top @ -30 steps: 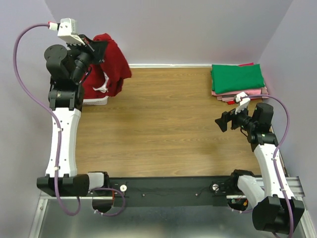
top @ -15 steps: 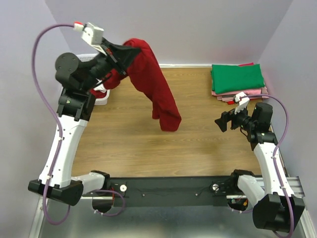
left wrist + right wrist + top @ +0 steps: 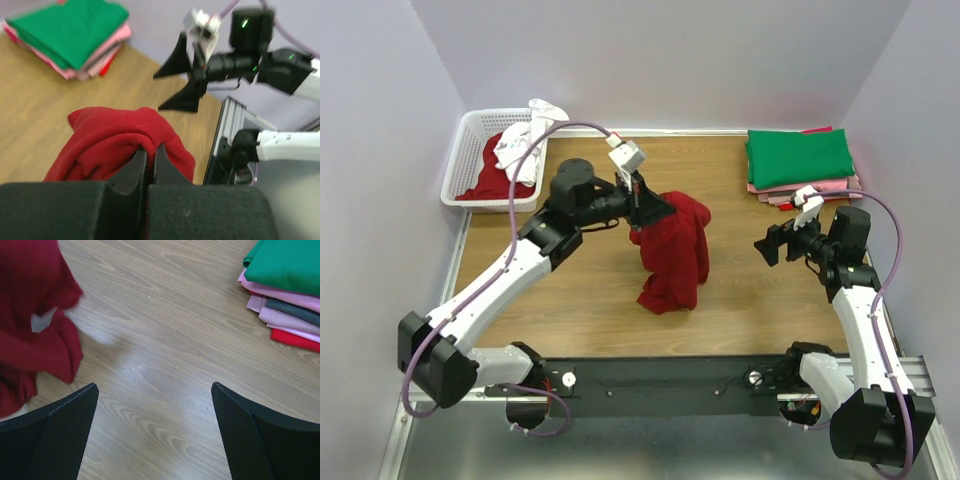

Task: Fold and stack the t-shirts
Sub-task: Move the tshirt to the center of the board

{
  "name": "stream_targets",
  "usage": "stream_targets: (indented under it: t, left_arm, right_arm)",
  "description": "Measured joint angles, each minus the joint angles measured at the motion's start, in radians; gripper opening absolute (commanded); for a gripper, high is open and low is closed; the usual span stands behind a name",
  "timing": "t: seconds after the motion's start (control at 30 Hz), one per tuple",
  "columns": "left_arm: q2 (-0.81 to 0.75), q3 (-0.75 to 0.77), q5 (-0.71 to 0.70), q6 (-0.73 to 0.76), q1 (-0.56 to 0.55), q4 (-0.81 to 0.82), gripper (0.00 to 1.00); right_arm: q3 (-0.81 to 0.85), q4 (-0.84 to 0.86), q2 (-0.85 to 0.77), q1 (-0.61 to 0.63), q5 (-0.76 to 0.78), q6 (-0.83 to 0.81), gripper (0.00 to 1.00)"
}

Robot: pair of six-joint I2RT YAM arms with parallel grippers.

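Two arms on our rig, and only one is busy. Our left gripper [image 3: 638, 205] is pinched tight on a bunch of the dark red t-shirt [image 3: 675, 250]. From the left wrist camera we see both fingers [image 3: 136, 167] pressed together with a fold of the cloth squeezed between them. The shirt hangs off that grip in a crumpled lump over the wooden table [image 3: 570, 300], around the middle and a bit right of centre. We can't tell for sure whether its lower end touches the wood. From the right wrist we catch a small white label [image 3: 44, 320] on it.

Our right gripper [image 3: 772, 243] has its jaws spread wide with nothing between them. It hovers over the right side of the table, apart from the red shirt and pointing toward it.

In the far right corner sits a stack of folded shirts [image 3: 805, 185], with a green shirt [image 3: 798, 152] on top and pink and red ones under it. The far left corner has the white lattice basket [image 3: 457, 165], with a white shirt [image 3: 525, 140] draped over its rim and some red cloth [image 3: 488, 183] inside.
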Motion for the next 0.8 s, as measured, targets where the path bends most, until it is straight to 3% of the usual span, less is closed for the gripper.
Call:
stream_targets:
  t: [0.1, 0.2, 0.3, 0.4, 0.43, 0.63, 0.8]
  left_arm:
    - [0.064, -0.053, -0.022, 0.018, -0.039, 0.01, 0.42]
    - [0.153, -0.064, -0.083, 0.042, -0.09, -0.006, 0.52]
    - [0.228, -0.065, -0.226, 0.084, -0.167, -0.048, 0.73]
    - [0.232, -0.063, -0.362, 0.124, -0.215, -0.101, 0.84]
    - [0.224, -0.059, -0.457, 0.151, -0.225, -0.129, 0.88]
    - [0.045, -0.089, -0.702, 0.177, -0.221, -0.163, 0.97]
    - [-0.231, -0.259, -0.774, 0.078, -0.206, -0.114, 0.98]
  right_arm:
    - [0.0, 0.0, 0.002, 0.0, 0.0, 0.0, 1.0]
    - [0.0, 0.0, 0.006, 0.0, 0.0, 0.0, 1.0]
    - [0.0, -0.001, 0.011, 0.0, -0.002, 0.0, 1.0]
    - [0.0, -0.004, 0.014, 0.0, -0.024, -0.007, 1.0]
    - [0.0, -0.008, 0.016, 0.0, -0.038, -0.012, 1.0]
    - [0.001, -0.081, 0.035, 0.0, -0.226, -0.092, 1.0]
    - [0.049, -0.187, 0.111, 0.038, -0.334, -0.161, 0.99]
